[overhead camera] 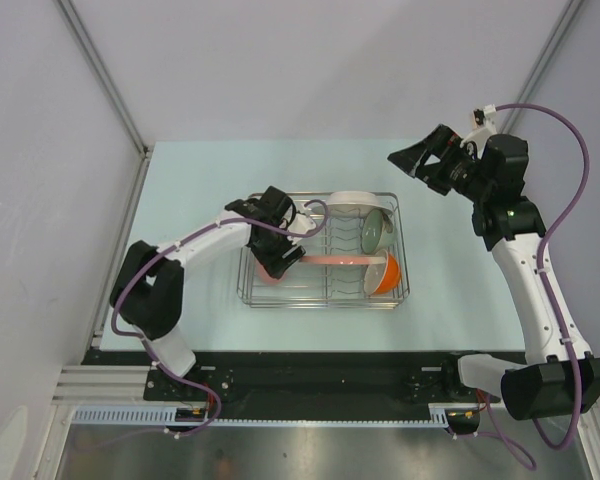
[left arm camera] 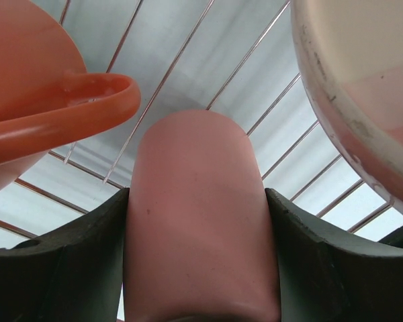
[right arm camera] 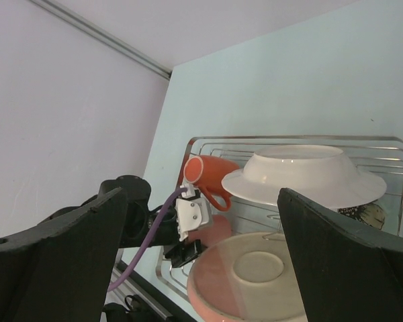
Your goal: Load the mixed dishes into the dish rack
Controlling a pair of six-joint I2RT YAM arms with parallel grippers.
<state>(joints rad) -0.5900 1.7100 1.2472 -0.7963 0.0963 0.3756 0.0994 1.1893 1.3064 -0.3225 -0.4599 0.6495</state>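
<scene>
One salmon-pink cup (left arm camera: 191, 174) gripped in left end effector (left arm camera: 198, 268), over dish rack (overhead camera: 320, 298), right end effector (overhead camera: 418, 158) wide

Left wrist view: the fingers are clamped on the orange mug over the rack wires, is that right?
Not quite. The left wrist view shows the left fingers clamped on the salmon-pink handleless cup over the rack wires; the orange mug lies beside it, ungripped.

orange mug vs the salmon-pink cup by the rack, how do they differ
The orange mug has a loop handle; the salmon-pink cup has none. The mug is a brighter orange, the cup a paler pink. The cup is clamped in the left end effector, while the mug lies free, tipped on its side. Both are at the dish rack, close together.
</scene>
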